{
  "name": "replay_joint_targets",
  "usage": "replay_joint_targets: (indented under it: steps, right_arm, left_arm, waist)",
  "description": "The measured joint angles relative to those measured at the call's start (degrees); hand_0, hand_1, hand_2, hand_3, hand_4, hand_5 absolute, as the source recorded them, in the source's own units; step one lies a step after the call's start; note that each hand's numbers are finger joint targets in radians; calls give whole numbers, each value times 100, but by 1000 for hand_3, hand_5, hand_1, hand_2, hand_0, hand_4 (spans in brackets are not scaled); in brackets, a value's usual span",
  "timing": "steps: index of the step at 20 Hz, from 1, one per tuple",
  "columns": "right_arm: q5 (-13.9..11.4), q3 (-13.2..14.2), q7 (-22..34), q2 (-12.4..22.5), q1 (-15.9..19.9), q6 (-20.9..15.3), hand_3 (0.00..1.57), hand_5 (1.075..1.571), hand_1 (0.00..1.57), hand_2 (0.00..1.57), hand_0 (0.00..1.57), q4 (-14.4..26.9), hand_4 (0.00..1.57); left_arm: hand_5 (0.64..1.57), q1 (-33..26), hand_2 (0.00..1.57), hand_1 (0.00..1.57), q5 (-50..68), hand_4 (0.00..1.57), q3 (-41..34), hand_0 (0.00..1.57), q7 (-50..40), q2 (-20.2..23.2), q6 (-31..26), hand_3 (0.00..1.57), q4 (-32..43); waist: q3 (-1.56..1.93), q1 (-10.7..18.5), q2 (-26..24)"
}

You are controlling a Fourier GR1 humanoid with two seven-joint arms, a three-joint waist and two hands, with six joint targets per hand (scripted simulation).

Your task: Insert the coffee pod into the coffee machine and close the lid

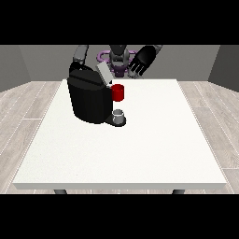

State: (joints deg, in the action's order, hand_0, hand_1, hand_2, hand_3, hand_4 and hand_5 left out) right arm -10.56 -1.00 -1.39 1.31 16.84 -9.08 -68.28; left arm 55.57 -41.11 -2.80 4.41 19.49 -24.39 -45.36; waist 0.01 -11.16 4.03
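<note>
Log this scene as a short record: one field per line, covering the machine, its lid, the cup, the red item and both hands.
table: white table
machine: black coffee machine, toward the view's left, far half of the table
lid: grey lid, tilted up, open
red item: red cylinder at the machine's front, above the cup
cup: small grey cup on the machine's base
robot hand at view's right: raised, fingers spread, holding nothing
robot hand at view's left: hidden behind the machine

across table point(140, 154), facing robot point(119, 56) (elevated)
</note>
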Motion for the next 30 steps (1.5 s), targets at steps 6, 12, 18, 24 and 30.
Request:
replay_joint_targets:
  steps: [6,12,18,24,30]
  right_arm:
    - [2,6,31,-8,252,-43,0,1571,0,0,0,-260,0]
    - [-66,-72,214,47,356,-11,0,1571,0,0,0,-651,269]
    - [52,162,185,145,576,-26,0,1571,0,0,0,-672,0]
    - [71,320,296,231,832,-92,0,1571,0,0,0,-646,0]
    - [60,341,207,275,814,-68,0,1571,0,0,0,-579,223]
  left_arm:
    - [1571,566,1247,1155,73,484,-271,1155,-172,167,-21,1266,145]
    - [1571,954,1290,1239,33,479,-457,1239,-236,488,-5,1248,408]
    - [1571,1254,1280,1207,3,475,-453,1207,-169,582,-116,1238,483]
    - [1571,1405,1286,1248,-91,445,-396,1248,-140,516,-31,1244,562]
    - [1571,1535,1245,1200,-118,439,-448,1200,-141,608,-53,1209,655]
  waist:
    - [0,-279,318]
    - [0,-615,611]
    - [1,-612,898]
    - [1,-591,1140]
    - [1,-623,1265]
